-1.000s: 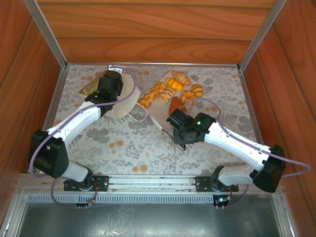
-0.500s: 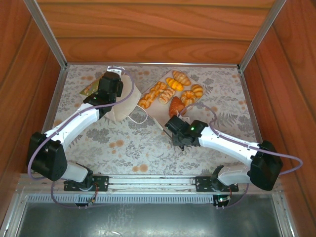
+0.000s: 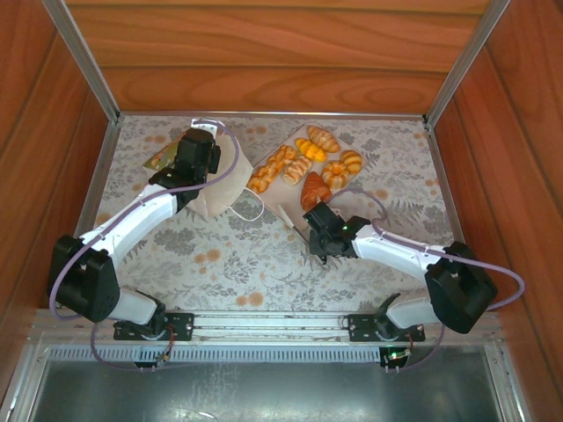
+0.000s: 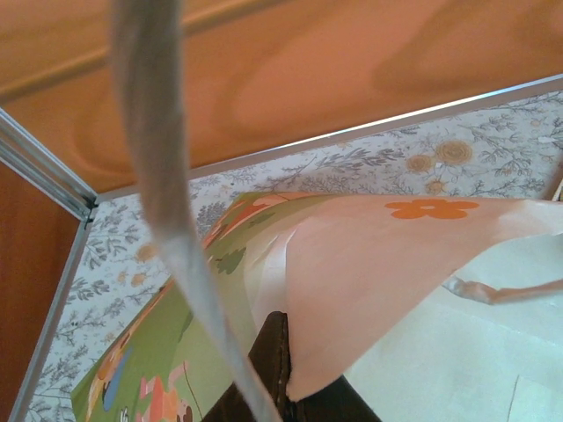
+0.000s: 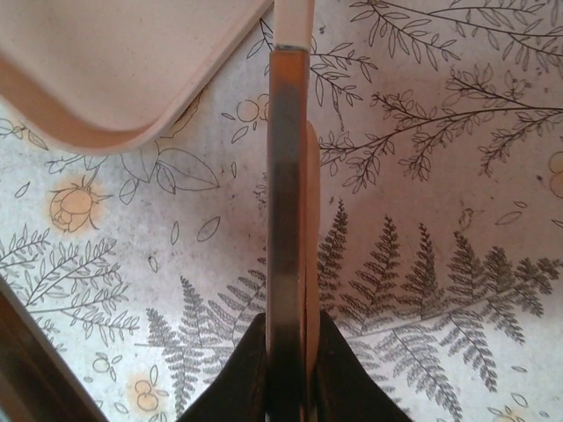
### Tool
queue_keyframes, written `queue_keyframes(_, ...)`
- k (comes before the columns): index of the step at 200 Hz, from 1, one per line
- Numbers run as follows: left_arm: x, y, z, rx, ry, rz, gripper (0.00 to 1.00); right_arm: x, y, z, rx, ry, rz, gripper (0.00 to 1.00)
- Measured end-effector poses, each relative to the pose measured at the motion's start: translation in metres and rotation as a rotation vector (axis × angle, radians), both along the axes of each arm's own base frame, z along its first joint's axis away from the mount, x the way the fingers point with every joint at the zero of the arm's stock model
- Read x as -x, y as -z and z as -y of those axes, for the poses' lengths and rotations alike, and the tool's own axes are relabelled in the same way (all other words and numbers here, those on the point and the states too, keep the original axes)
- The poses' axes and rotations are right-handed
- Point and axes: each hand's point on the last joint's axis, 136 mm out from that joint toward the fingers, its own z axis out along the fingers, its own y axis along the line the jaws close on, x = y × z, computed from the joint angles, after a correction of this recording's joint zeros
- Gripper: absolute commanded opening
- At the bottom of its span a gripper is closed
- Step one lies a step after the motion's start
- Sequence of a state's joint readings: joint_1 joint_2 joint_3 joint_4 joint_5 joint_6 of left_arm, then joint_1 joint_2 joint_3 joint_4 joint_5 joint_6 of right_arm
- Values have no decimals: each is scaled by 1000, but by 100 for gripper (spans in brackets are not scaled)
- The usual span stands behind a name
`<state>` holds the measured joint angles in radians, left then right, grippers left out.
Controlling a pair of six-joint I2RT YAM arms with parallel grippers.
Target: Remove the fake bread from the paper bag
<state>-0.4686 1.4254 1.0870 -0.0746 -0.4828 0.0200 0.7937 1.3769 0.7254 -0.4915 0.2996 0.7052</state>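
Pale pink, the tray [image 3: 283,191] is our landmark, and the fake bread [image 3: 310,163] lies on it: several glossy golden pieces, plus a brown triangle [image 3: 314,189] at the tray's near edge. Just left of the tray the paper bag [image 3: 218,186] lies on its side. The left gripper [image 4: 283,396] is clamped on a fold of its paper, much as it was a second ago.

What has changed is the right arm. It has come down by the tray's near edge, and the gap between it and the table has shrunk. The right gripper [image 5: 292,53] hangs just off the tray's near corner, jaws closed on a thin, stick-like handle. We judge the emptying finished or nearly so (the bag's inside is hidden from us).
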Motion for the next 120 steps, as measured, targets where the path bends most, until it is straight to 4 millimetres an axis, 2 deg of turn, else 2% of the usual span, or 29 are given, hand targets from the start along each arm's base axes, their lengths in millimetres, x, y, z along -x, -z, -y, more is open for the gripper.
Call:
queue_keyframes(40, 0, 1, 3, 10, 13, -4, 0, -3, 15, 1, -7, 10, -24, 27)
queue_keyframes(75, 0, 1, 3, 10, 15, -4, 0, -7, 24, 0, -27, 15, -37, 29)
queue_keyframes(120, 0, 1, 4, 11, 16, -5, 0, -9, 27, -1, -42, 19, -50, 40)
